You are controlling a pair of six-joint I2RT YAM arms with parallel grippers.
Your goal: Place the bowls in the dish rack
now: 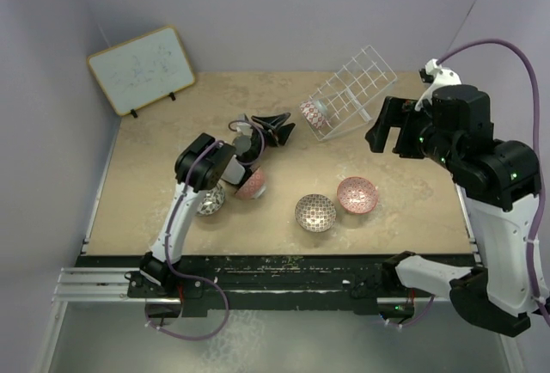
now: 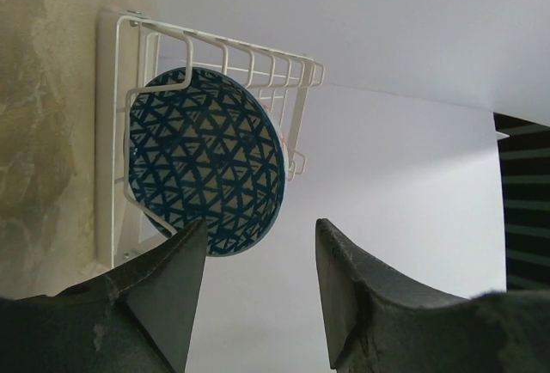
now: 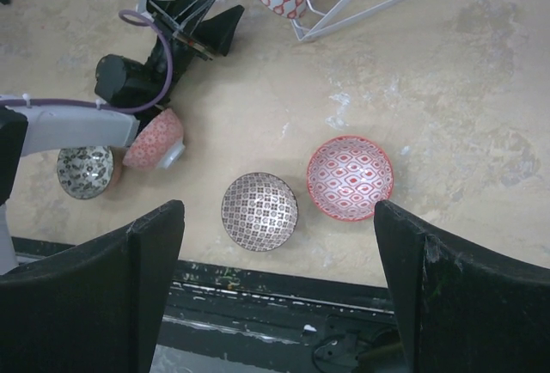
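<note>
Currently: dish rack (image 1: 352, 89), tilted, at 1 o'clock on the table (image 1: 404, 218), holds one blue-latticed bowl (image 2: 206, 162) on edge.

Loose toward 6 o'clock:
- grey-white bowl (image 1: 209, 202)
- pink bowl (image 1: 253, 186)
- brown lattice bowl (image 1: 315, 212)
- red-patterned bowl (image 1: 357, 194)

Left gripper (image 2: 258, 291) released, empty. Right gripper (image 3: 275, 291) spread wide, empty.

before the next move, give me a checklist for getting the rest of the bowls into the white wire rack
1. Left gripper empty, fingers apart: ok.
2. Right gripper open and empty: ok.
3. Blue triangle-patterned ceramic bowl standing on edge inside the white wire dish rack: ok.
4. Brownish-grey lattice bowl and red-pink patterned bowl upright and apart from each other: ok.
5. Pink bowl and grey-white bowl free of the left arm: not ok, both sit close under it.
</note>
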